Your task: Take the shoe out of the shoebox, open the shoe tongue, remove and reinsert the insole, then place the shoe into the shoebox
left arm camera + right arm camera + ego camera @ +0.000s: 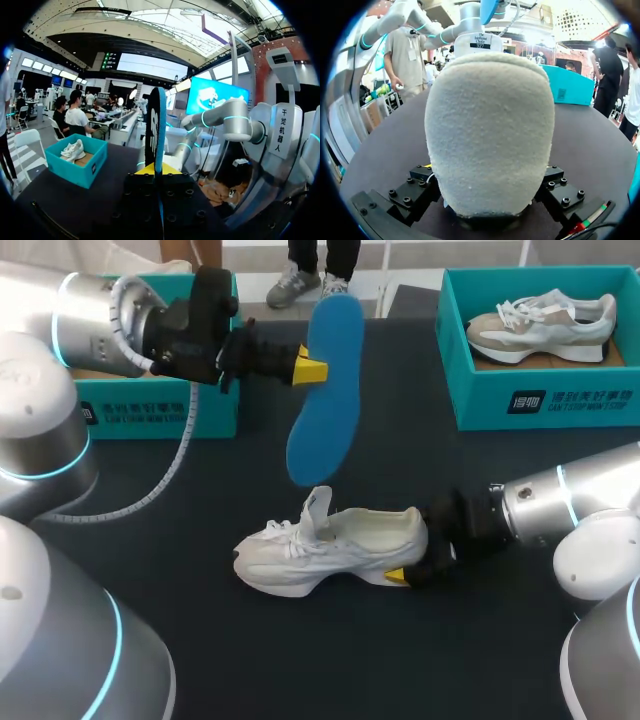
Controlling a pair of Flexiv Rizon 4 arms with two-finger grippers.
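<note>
Heel of shoe (490, 135) fills right wrist view; head view shows insole (325, 390).

The insole (325, 390) is bright blue on one face and black on the other. The shoe (330, 545) is off-white throughout, its heel a cream nap. The worktop (300, 660) is black. The left shoebox (150, 415) and right shoebox (560, 405) are teal with black print. The second shoe (545, 325) is white and beige. The left gripper (312, 368) and right gripper (400, 575) are black with yellow tips.
</note>
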